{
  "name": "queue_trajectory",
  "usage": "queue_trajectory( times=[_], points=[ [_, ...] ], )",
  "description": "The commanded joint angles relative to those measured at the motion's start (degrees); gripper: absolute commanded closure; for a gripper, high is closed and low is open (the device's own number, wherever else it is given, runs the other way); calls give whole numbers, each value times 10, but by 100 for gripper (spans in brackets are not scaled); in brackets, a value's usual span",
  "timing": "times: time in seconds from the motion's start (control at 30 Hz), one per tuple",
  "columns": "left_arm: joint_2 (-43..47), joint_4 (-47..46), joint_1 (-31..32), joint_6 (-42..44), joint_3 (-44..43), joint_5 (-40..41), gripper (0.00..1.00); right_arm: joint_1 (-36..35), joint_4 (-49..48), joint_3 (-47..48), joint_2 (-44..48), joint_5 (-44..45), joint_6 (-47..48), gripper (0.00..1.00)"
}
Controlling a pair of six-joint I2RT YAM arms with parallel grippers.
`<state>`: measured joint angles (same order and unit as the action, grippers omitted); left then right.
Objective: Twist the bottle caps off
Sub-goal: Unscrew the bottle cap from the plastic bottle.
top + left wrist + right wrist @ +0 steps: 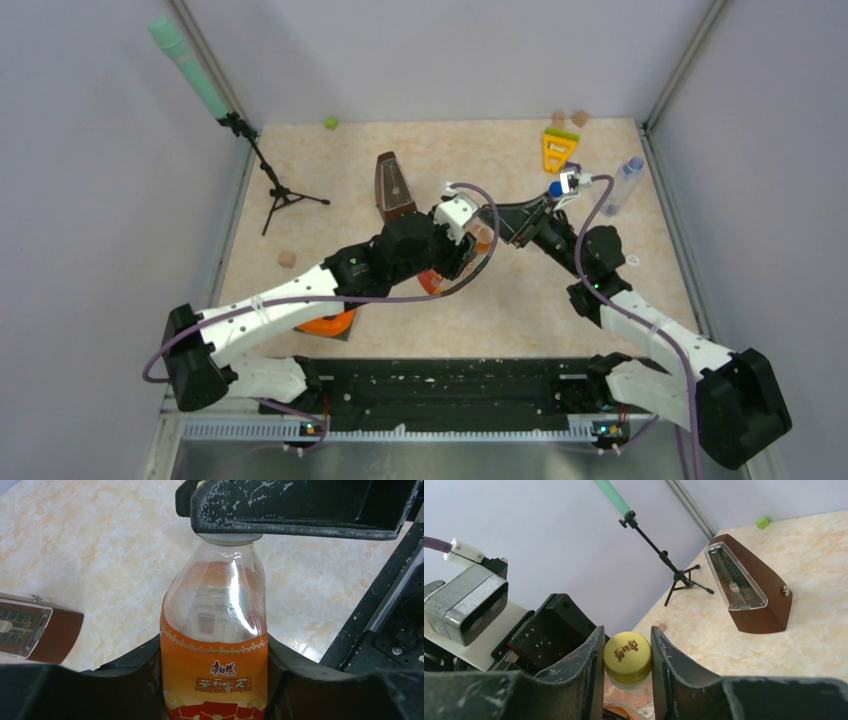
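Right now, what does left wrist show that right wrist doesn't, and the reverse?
Only left wrist: the squat bottle's clear body and orange label, clamped between the left jaws. A right finger lies across its top and hides the cap.
Only right wrist: the yellow cap pinched between the right jaws, the microphone stand and a small green block.
Both: the brown metronome and the marbled tabletop.

The table [480,150] is seen from high above its near edge, looking down. The left wrist view is set close against the orange bottle [215,645]; the right wrist view is set close over its yellow cap [627,652]. The metronome [749,590] is shared by all three.
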<state>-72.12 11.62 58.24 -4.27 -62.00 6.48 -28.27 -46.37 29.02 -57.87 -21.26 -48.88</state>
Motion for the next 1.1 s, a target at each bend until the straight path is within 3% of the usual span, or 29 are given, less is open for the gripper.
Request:
queue_trajectory(
  times=[0.0, 0.13, 0.2, 0.23, 0.37, 0.47, 0.53, 0.63, 0.83, 0.93, 1.07],
  points=[
    [7, -24, 6, 10, -9, 7, 100, -1, -18, 29, -3, 18, -1, 76],
    [12, -21, 6, 5, -8, -3, 100, -1, -29, 30, -5, -7, 9, 100],
    [28, -38, -7, 5, 6, -62, 100, 2, -42, 32, -4, -51, 30, 100],
    [36, -44, -31, -3, 12, -124, 100, 8, -58, 31, -5, -77, 32, 100],
    [57, -169, -158, -86, 64, -507, 100, 54, -157, 34, -18, -210, -42, 100],
    [41, -296, -207, -177, 73, -685, 100, 59, -296, 41, -45, -291, -133, 100],
    [20, -398, -217, -250, 74, -757, 100, 60, -410, 44, -66, -317, -204, 100],
    [-9, -505, -219, -340, 65, -815, 100, 62, -520, 56, -95, -342, -284, 100],
    [-30, -507, -219, -342, 70, -853, 100, 71, -498, 64, -55, -356, -259, 100],
    [-30, -413, -221, -275, 73, -857, 100, 84, -501, 56, -36, -344, -261, 100],
    [-14, -222, -226, -118, 63, -803, 100, 95, -476, 55, -20, -329, -257, 100]
  ],
)
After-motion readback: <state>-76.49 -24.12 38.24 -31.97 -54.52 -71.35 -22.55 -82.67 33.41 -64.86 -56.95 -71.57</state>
